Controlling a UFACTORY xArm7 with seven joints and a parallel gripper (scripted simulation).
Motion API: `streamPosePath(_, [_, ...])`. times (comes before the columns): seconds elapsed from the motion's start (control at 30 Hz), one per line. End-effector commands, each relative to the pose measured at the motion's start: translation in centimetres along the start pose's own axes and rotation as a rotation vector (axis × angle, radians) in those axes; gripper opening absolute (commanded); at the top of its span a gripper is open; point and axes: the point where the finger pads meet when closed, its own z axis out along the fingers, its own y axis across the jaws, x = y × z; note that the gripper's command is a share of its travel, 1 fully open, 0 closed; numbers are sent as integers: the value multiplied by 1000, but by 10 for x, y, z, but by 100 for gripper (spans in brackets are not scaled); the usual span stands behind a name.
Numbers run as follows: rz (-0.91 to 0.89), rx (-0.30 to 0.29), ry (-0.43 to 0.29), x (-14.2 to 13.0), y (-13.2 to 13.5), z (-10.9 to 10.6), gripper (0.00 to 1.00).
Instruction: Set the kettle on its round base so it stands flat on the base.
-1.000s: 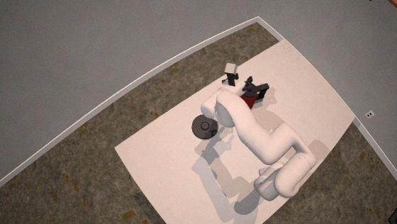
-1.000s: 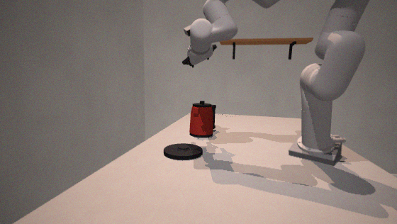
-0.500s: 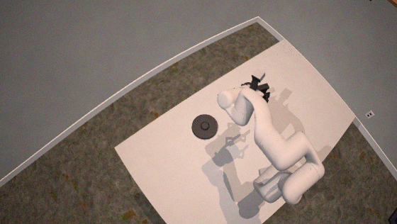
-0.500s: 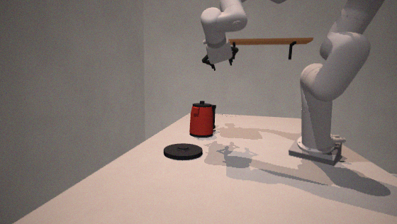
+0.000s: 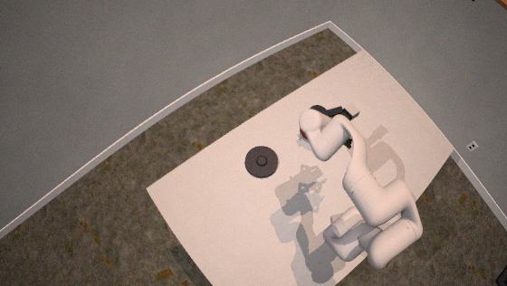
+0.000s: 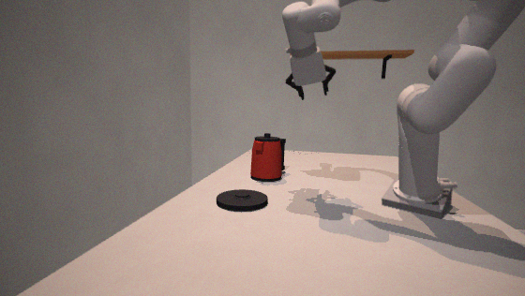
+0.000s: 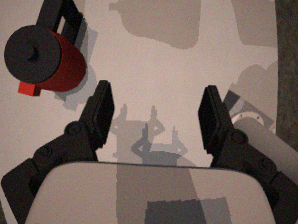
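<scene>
A red kettle (image 6: 267, 159) (image 7: 65, 71) with a black lid and handle stands upright on the white table (image 6: 225, 258) (image 5: 213, 217). In the overhead view the arm hides most of it, and only a red sliver (image 5: 302, 133) and its black handle show. The round black base (image 5: 262, 161) (image 6: 242, 199) lies flat with its stud up, on the table a short way in front of the kettle and apart from it. My gripper (image 6: 313, 95) (image 7: 156, 96) is open and empty. It points straight down, high above the table. The kettle lies below it, off to the upper left in the wrist view.
The arm's mount (image 6: 419, 199) stands on the table at the right. A wooden shelf (image 6: 366, 54) hangs on the back wall behind the gripper. The table's left edge runs close to the base and kettle.
</scene>
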Motion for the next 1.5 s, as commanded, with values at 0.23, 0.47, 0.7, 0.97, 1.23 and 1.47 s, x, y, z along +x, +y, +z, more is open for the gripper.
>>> streamPosePath(0.23, [106, 4, -209, -27, 25, 2, 81])
streamPosePath(0.47, [169, 20, -354, -48, 36, -2, 81])
streamPosePath(0.7, [205, 35, -444, -61, 41, -7, 81])
streamPosePath(0.97, [247, 63, -561, -77, 45, -17, 81])
streamPosePath(1.23, [268, 82, -626, -86, 47, -23, 81])
streamPosePath(1.47, [284, 99, -680, -93, 47, -29, 81])
